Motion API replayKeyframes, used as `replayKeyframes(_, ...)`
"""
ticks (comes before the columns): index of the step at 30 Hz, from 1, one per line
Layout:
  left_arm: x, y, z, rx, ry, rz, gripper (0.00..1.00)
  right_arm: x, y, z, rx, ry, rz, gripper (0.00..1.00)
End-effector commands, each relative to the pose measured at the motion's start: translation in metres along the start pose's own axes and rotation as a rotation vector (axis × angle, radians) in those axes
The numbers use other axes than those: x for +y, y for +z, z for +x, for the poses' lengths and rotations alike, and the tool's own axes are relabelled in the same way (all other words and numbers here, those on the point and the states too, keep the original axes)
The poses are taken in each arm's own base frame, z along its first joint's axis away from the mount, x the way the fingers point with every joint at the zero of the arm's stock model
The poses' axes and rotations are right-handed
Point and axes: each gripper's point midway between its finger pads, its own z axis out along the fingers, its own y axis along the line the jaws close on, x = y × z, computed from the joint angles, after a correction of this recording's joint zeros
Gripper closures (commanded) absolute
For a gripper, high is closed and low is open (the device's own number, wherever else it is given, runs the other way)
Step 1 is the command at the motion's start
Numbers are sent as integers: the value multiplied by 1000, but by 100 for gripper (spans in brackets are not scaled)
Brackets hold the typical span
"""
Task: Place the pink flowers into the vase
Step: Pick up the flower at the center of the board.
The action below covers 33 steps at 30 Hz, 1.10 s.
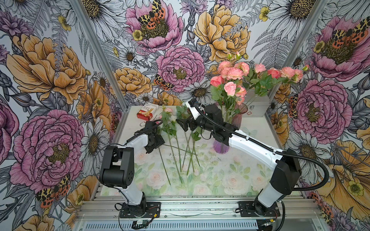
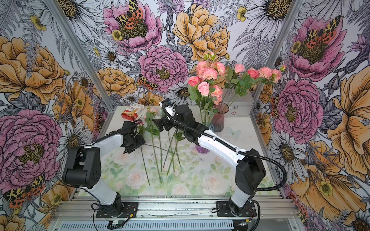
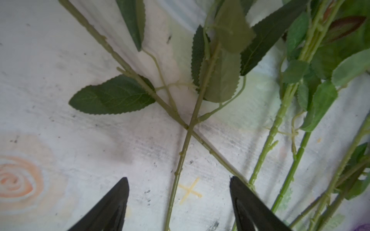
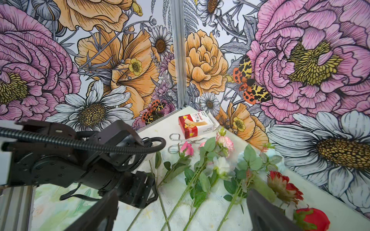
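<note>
Two vases (image 1: 220, 149) (image 1: 239, 118), perhaps six loose flowers (image 1: 167, 122)

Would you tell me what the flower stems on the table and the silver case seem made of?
Flower stems: likely moulded plastic, matt green, with regular nubs and a uniform colour. Silver case: probably aluminium, with a dull metallic sheen and a front clasp.

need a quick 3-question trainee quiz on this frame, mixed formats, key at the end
1. True or false: the right tool holds a flower.
2. The left tool and the green stem below it: A) jaws open, one on each side of the stem; B) jaws shut on it; C) stem lifted clear of the table.
3. What colour is the bloom nearest the metal hooks?
Key: 1 false, its jaws are open and empty. 2 A. 3 pink, a pink rose.
</note>
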Motion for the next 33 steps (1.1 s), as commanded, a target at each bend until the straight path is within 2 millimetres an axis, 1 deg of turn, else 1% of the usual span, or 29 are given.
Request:
replayKeyframes(1,11,8,3,13,66,-91,31,9,-2,6,-2,17,-34,1)
replayKeyframes(2,13,8,3,13,76,-110,33,8,-4,5,-4,15,-32,1)
replayKeyframes(6,21,11,3,12,126,-198,39,8,-8,6,-11,12,-31,1)
replayKeyframes(7,21,12,4,15,147,-224,42,7,-8,7,-12,12,-30,1)
replayKeyframes(9,20,13,4,12,180,-257,44,6,-9,8,-17,18,-27,1)
replayKeyframes(10,21,21,10,41,200,-281,47,6,-9,8,-19,21,-28,1)
replayKeyframes(11,22,23,9,37,219,-308,52,6,-10,7,-22,23,-30,1)
replayKeyframes(13,22,26,9,41,239,-330,58,6,-10,8,-23,26,-31,1)
replayKeyframes(16,24,31,12,55,237,-337,74,6,-10,10,-19,30,-27,1)
replayKeyframes(20,22,31,13,60,239,-330,96,6,-10,12,-13,32,-26,1)
replayKeyframes(21,21,31,12,59,239,-327,100,6,-10,12,-12,32,-25,1)
replayKeyframes(23,19,28,11,52,237,-317,100,5,-9,14,-7,34,-21,1)
replayKeyframes(25,16,22,8,33,238,-306,100,4,-10,14,-4,34,-17,1)
replayKeyframes(27,12,12,3,-8,251,-304,100,2,-11,15,2,35,-7,1)
replayKeyframes(30,-2,-20,-8,-123,273,-264,100,2,-15,15,11,32,1,1)
replayKeyframes(33,-19,-60,-20,-296,311,-238,100,3,-20,15,23,30,4,1)
